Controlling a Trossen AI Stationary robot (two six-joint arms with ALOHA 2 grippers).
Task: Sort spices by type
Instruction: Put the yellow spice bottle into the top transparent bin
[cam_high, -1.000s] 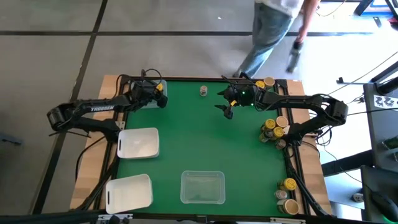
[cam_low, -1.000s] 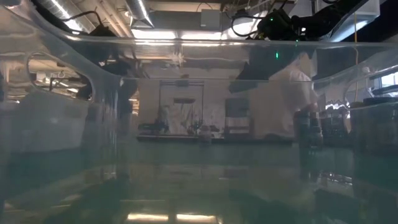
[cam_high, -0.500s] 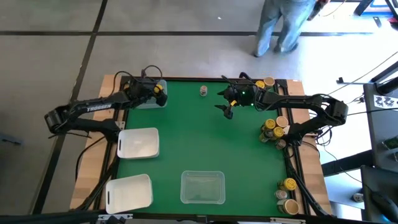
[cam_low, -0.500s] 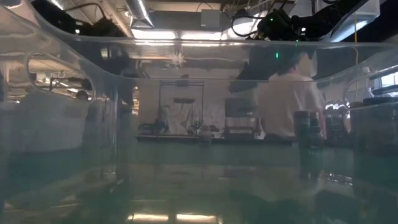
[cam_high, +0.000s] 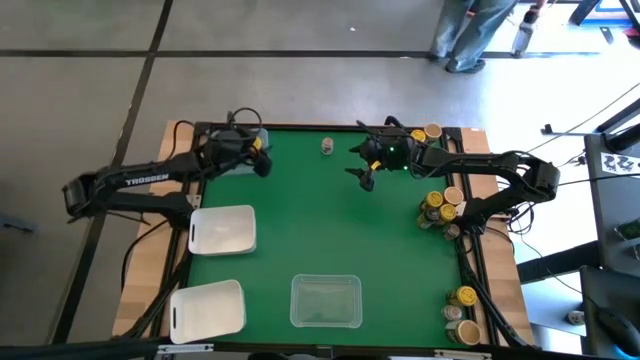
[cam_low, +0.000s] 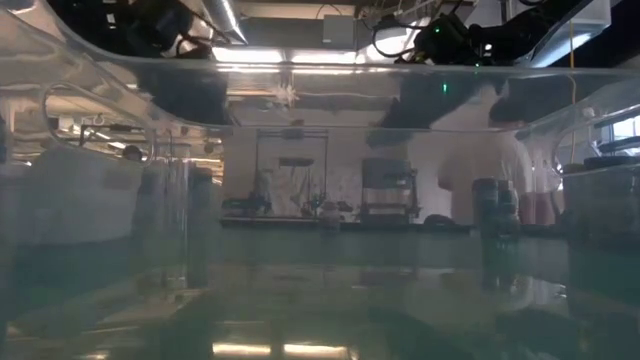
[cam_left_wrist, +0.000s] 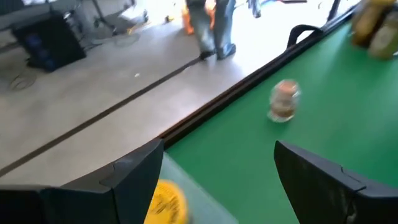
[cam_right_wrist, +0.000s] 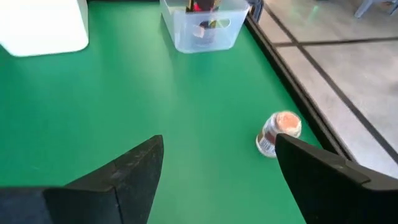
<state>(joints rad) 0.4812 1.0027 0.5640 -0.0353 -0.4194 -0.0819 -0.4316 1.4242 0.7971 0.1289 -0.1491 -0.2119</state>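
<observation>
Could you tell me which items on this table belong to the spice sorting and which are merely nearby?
Part of the job:
lone spice jar
yellow-lidded jar in the clear tray
jar cluster
jars at the corner
white trays
empty clear tray

Just nearby:
person walking past

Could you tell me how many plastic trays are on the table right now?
4: a clear tray at the far-left corner under the left hand, two white trays along the left side, and a clear tray at the near edge. None seems hidden.
</observation>
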